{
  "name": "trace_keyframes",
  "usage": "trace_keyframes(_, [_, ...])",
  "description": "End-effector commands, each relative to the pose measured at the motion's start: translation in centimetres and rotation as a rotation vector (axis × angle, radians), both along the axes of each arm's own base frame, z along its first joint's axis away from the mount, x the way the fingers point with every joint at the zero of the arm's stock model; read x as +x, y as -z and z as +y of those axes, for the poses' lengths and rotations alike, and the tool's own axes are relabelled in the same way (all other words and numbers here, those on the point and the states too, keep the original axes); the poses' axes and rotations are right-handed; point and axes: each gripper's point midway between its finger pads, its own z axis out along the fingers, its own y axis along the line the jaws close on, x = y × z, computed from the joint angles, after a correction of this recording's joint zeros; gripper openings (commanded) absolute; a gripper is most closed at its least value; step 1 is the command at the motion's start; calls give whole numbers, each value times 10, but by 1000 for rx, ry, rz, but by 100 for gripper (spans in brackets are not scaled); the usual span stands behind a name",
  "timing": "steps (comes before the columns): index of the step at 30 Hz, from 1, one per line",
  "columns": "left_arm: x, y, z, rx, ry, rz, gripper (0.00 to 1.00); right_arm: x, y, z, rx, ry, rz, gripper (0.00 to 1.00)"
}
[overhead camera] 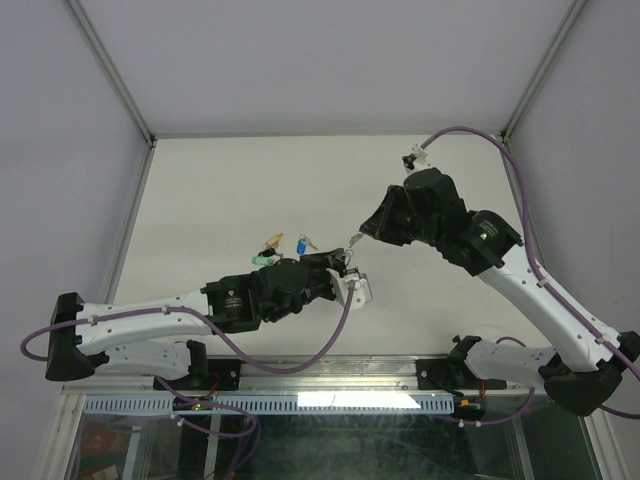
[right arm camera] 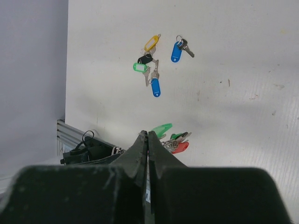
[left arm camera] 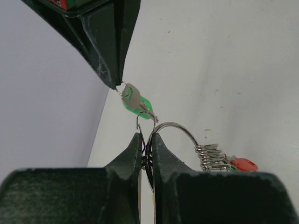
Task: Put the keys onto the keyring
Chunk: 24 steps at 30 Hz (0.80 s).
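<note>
My left gripper is shut on the thin silver keyring, held above the table. The ring's open wire end sticks up just past the fingertips. Several keys, one with a red cap, hang bunched on the ring's right side. My right gripper is shut on a green-capped key and holds it right at the ring's open end; the key looks just apart from the wire. In the top view the two grippers, left and right, meet near the table's middle.
Loose keys lie on the white table beyond the grippers: a yellow tag, a blue tag, a green tag, a black cap and another blue tag. Enclosure walls stand left and right.
</note>
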Motion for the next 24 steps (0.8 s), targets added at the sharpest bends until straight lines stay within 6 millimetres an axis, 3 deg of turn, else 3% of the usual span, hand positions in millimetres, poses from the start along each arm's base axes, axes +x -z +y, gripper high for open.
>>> trace_keyframes(1, [21,-34,8,-46,-150,-190,0,4,-24,-7,20,40,-58,0])
trace_keyframes(7, [31,-47,19,-66,-260,-364,0,7,-35,-12,2,41,-98,0])
trace_keyframes(13, [32,-40,32,55,-355,-609,0,14,-60,-20,-14,63,-182,0])
trace_keyframes(17, [33,-35,33,102,-397,-686,0,19,-78,-15,-7,27,-255,0])
trace_keyframes(24, [32,-35,29,116,-416,-741,0,32,-73,-4,-30,29,-268,0])
